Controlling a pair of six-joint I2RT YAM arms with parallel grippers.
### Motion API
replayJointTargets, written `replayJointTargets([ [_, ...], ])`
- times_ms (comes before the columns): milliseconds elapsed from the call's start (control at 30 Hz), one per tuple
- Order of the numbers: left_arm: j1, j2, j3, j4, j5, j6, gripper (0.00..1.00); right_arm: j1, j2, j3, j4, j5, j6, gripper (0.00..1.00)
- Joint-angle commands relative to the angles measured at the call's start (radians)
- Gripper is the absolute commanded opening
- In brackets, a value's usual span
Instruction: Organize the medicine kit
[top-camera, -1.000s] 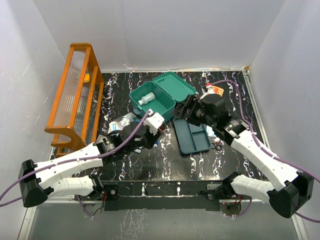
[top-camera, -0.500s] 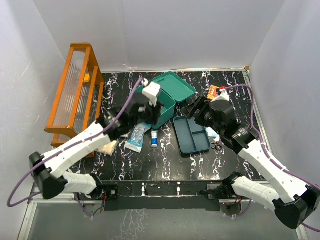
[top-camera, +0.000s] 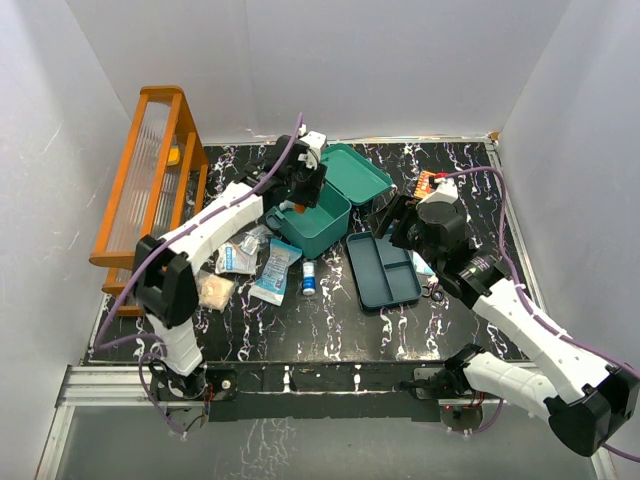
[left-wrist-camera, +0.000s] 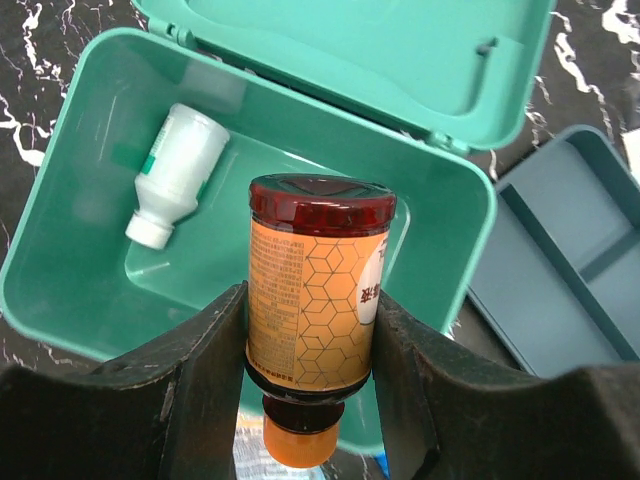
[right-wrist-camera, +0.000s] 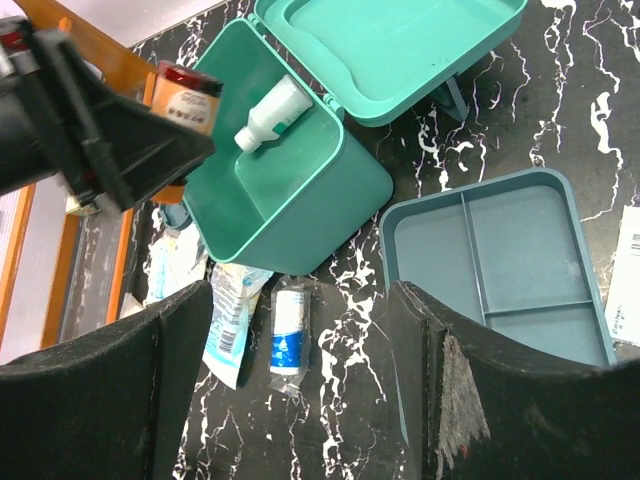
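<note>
Left of the tray insert (top-camera: 383, 272) lie a small roll (top-camera: 308, 278) and a pouch (top-camera: 275, 272).

- Over the box (left-wrist-camera: 70, 260), the left hand (left-wrist-camera: 310, 320) with a jar (left-wrist-camera: 315, 260) blocks entry from above.
- Inside, a bottle (left-wrist-camera: 178, 172) lies by the hinge wall; remaining floor free.
- Along the bench (top-camera: 330, 320) left edge, the rack (top-camera: 150, 190) bars passage.

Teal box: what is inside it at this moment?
One white bottle lies on its side on the floor of the teal box. The left gripper holds an orange-labelled bottle over the box, covering part of the floor from its wrist camera; nothing else shows inside.
</note>
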Motion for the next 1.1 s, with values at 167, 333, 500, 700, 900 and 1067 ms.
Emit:
replayJointTargets([
  [167,0.087,0.169,0.202,-0.065,0.065,0.069,0.36,-0.004,0.010,0.023,0.063,-0.001,-0.073,0.69],
  [333,0.101,0.197,0.186,-0.096,0.059,0.127,0.35,-0.005,0.000,0.028,0.038,-0.006,-0.096,0.69],
  [500,0.102,0.237,0.222,-0.098,0.092,0.210,0.35,-0.005,-0.011,0.019,0.033,-0.005,-0.096,0.70],
  [700,0.103,0.293,0.280,-0.126,0.110,0.281,0.33,-0.004,0.023,0.020,0.048,-0.034,-0.078,0.70],
  [900,0.102,0.300,0.243,-0.115,0.063,0.332,0.33,-0.005,0.020,0.013,0.049,-0.032,-0.055,0.70],
  [1067,0.104,0.330,0.250,-0.102,0.026,0.345,0.34,-0.005,0.026,0.007,0.058,-0.041,-0.038,0.70],
])
